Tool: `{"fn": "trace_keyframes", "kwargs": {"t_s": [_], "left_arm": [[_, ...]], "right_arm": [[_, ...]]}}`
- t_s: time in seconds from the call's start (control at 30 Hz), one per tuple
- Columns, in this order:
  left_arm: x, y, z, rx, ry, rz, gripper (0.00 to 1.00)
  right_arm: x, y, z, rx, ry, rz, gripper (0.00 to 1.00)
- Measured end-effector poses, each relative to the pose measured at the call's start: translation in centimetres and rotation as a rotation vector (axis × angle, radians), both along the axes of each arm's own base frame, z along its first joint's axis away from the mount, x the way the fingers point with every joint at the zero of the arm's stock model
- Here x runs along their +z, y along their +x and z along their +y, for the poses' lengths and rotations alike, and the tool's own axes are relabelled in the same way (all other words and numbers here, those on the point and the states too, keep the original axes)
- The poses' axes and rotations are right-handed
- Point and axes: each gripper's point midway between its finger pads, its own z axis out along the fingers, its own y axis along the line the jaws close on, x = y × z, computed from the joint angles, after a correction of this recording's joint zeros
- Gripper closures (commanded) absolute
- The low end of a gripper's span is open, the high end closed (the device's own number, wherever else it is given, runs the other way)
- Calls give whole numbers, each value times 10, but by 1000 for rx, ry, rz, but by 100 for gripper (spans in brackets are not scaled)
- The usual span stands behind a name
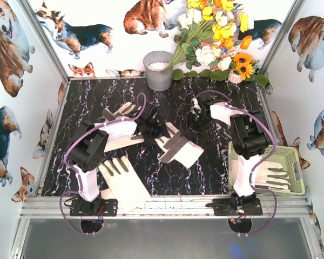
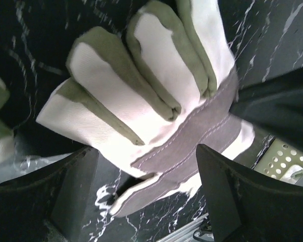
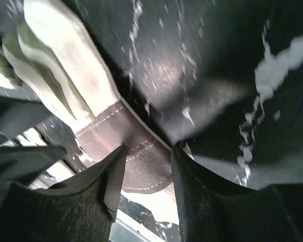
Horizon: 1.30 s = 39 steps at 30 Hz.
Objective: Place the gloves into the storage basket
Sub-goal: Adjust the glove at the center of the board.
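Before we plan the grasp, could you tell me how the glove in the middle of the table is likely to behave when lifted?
The middle glove will probably flop and drape: it is thin fabric lying flat with creased fingers. Likely light, and its woven cloth should not slip much.

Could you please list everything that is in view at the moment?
table: one, black marbled, centre
storage basket: one, pale yellow-green, near right corner
gloves: at least four, cream and grey-olive, most on the table, one in the storage basket
bucket: one, grey metal, back centre
flowers: one bunch, yellow, white and orange, back right
walls: three, white with corgis, around the table
left hand: one, black, open, over a glove
right hand: one, black, at a glove's brown band
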Motion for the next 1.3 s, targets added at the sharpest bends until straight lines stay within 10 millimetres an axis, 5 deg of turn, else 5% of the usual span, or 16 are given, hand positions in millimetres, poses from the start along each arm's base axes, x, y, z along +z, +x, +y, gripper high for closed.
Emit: {"fn": "trace_keyframes", "kwargs": {"t_s": [0.4, 0.7, 1.0, 1.3], "left_arm": [[2, 57, -31, -100, -28, -63, 35], [6, 35, -9, -115, 24, -65, 43], [5, 17, -1, -121, 31, -54, 57], [-1, 18, -6, -111, 42, -63, 66]], "right_arm": [[4, -76, -16, -41, -1, 138, 56], [35, -71, -15, -65, 24, 54, 55], [16, -68, -12, -79, 38, 97, 61], [1, -74, -7, -98, 69, 166, 72]]}}
